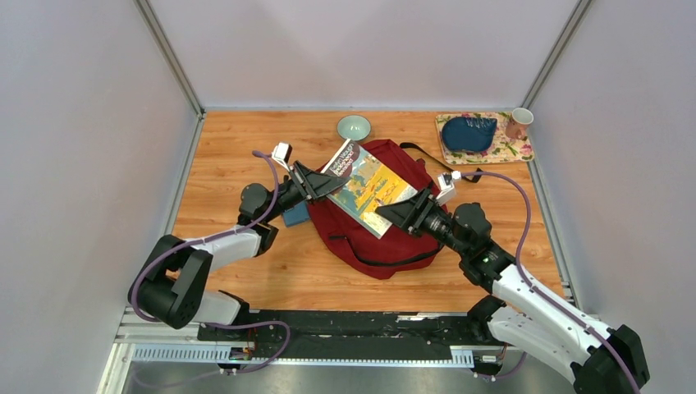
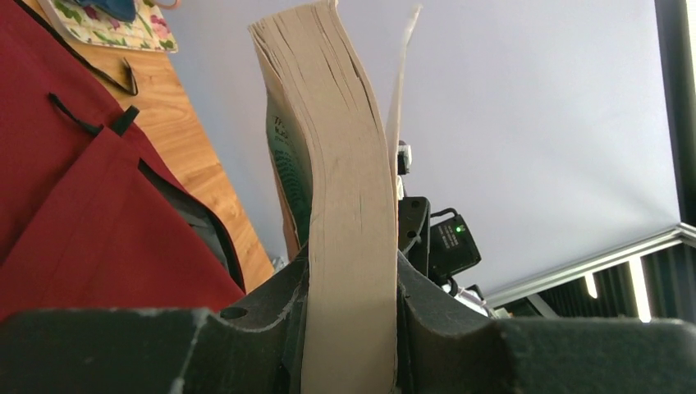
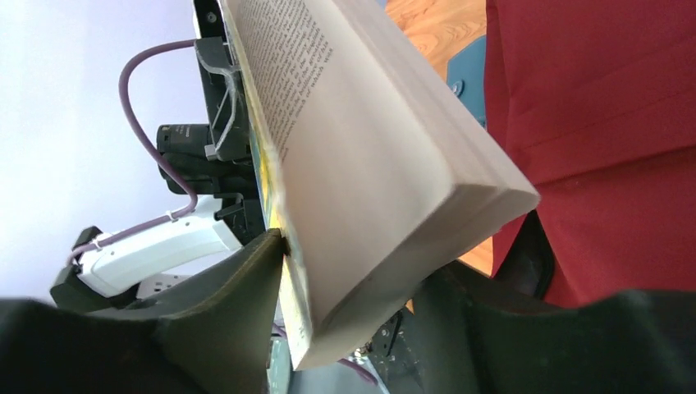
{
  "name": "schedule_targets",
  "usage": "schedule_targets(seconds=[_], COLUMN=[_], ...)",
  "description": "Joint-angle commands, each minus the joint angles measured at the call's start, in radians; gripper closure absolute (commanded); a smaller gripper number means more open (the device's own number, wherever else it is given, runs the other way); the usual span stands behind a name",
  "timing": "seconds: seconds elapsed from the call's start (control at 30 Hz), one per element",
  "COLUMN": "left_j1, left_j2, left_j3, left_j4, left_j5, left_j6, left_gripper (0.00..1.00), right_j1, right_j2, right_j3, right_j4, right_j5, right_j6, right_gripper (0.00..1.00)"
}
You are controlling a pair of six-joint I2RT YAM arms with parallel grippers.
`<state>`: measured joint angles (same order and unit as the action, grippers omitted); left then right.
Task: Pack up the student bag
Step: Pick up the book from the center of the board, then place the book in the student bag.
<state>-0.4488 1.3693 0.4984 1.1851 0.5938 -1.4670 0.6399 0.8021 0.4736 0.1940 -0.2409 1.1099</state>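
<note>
The student bag (image 1: 386, 246) is a dark red backpack lying flat mid-table, also in the left wrist view (image 2: 66, 205) and the right wrist view (image 3: 591, 90). A thick paperback book (image 1: 365, 187) with a map-like cover hangs tilted above it. My left gripper (image 1: 318, 183) is shut on the book's far-left corner; the page block (image 2: 349, 205) fills the space between its jaws (image 2: 349, 328). My right gripper (image 1: 396, 212) straddles the near-right corner of the book (image 3: 369, 148). Its jaws (image 3: 361, 304) stand wide, one finger against the flared cover.
A blue flat object (image 1: 295, 215) lies on the table under my left wrist, beside the bag. At the back stand a pale green bowl (image 1: 354, 127) and a floral mat (image 1: 509, 150) bearing a dark blue pouch (image 1: 468, 132) and a cup (image 1: 519, 121). Walls enclose three sides.
</note>
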Motion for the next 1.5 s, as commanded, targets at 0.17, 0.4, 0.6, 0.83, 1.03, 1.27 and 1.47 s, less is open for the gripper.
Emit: schedule_targets(seconds=[0.17, 0.4, 0.6, 0.83, 1.03, 1.27, 1.47], left_j1=[-0.004, -0.004, -0.008, -0.063, -0.267, -0.611, -0.697], left_j2=[-0.018, -0.084, -0.186, -0.228, -0.121, 0.14, 0.28], left_j3=[0.066, 0.081, 0.19, 0.331, 0.48, 0.761, 0.845], left_j4=[0.266, -0.109, -0.71, -1.128, -1.266, -1.505, -1.529], left_j5=[0.067, 0.116, 0.02, -0.216, -0.351, -0.464, -0.438], left_j6=[-0.047, 0.141, 0.52, 0.862, 1.085, 1.533, 1.581], left_gripper=[1.0, 0.34, 0.26, 0.24, 0.23, 0.21, 0.21], right_j1=[-0.009, -0.009, -0.011, -0.009, -0.009, -0.011, -0.009], right_j2=[-0.023, -0.159, -0.335, -0.561, -0.725, -0.736, -0.733], right_j3=[0.013, 0.056, 0.103, 0.174, 0.264, 0.347, 0.336], right_j4=[0.133, -0.095, -0.362, -0.669, -0.861, -0.993, -0.999], right_j5=[-0.041, 0.098, 0.34, 0.703, 0.949, 1.043, 1.013], right_j6=[-0.001, -0.103, -0.163, -0.191, -0.219, -0.229, -0.211], right_gripper=[1.0, 1.0, 1.0, 1.0, 1.0, 1.0, 1.0])
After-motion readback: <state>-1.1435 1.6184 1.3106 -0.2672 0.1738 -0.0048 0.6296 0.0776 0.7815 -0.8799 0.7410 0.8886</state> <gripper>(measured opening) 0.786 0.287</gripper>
